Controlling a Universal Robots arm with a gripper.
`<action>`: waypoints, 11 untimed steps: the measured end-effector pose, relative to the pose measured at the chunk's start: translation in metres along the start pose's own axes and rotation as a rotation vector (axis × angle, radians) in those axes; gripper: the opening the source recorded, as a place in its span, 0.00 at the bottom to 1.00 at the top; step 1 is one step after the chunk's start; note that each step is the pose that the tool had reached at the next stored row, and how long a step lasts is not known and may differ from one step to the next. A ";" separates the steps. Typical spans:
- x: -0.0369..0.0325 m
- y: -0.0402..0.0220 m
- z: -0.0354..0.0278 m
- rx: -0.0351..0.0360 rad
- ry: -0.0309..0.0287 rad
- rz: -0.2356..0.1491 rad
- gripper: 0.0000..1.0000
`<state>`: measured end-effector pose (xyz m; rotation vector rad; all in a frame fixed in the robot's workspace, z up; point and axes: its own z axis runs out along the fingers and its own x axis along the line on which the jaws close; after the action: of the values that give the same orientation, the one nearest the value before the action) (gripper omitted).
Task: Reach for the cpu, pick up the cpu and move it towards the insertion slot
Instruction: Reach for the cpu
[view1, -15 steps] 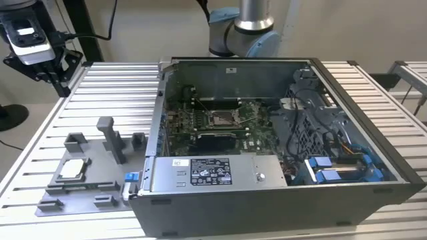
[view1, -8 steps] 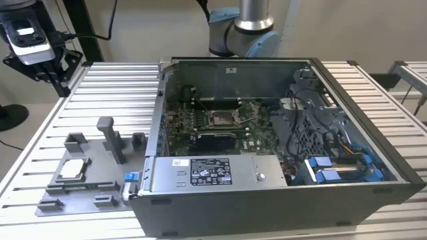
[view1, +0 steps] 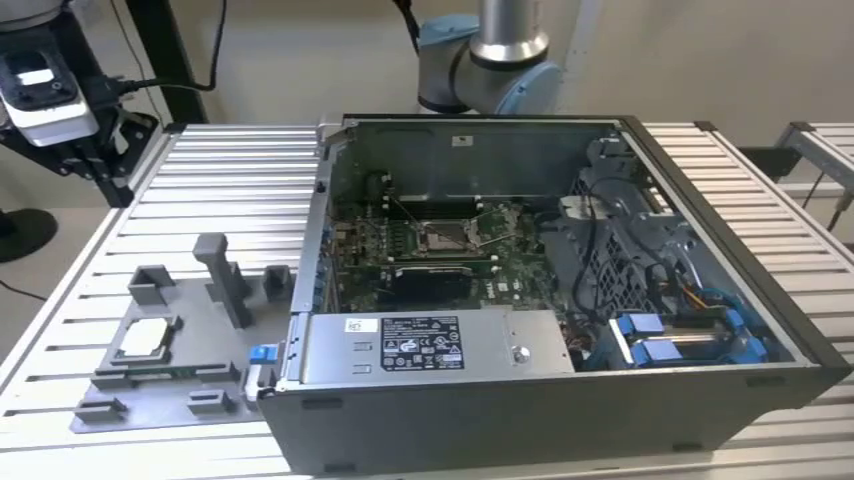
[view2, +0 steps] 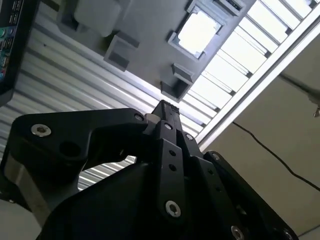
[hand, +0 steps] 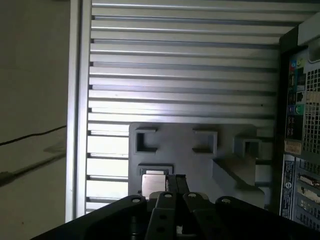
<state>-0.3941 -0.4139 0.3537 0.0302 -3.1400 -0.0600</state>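
Hand (view2: 165, 107) hung above the desk (view2: 240, 50), near the cpu (view2: 198, 31).
It pointed down at the desk, closed, and held nothing.

One cpu (view1: 144, 340), one insertion slot (view1: 445, 235), one case (view1: 534, 405) (open)

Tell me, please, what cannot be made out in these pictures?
- cpu, first wrist view: one side hidden behind the gripper.
- insertion slot, exterior view: too small to tell how its lever lies.
- computer case, second wrist view: cut off by the picture's edge.
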 end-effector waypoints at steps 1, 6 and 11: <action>0.0006 -0.0047 0.0002 0.0001 0.0001 0.000 0.00; 0.0062 -0.0222 0.0029 0.0001 0.0001 0.000 0.00; 0.0161 -0.0239 0.0059 0.0000 0.0013 0.000 0.00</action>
<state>-0.4097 -0.4379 0.3469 0.0300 -3.1387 -0.0600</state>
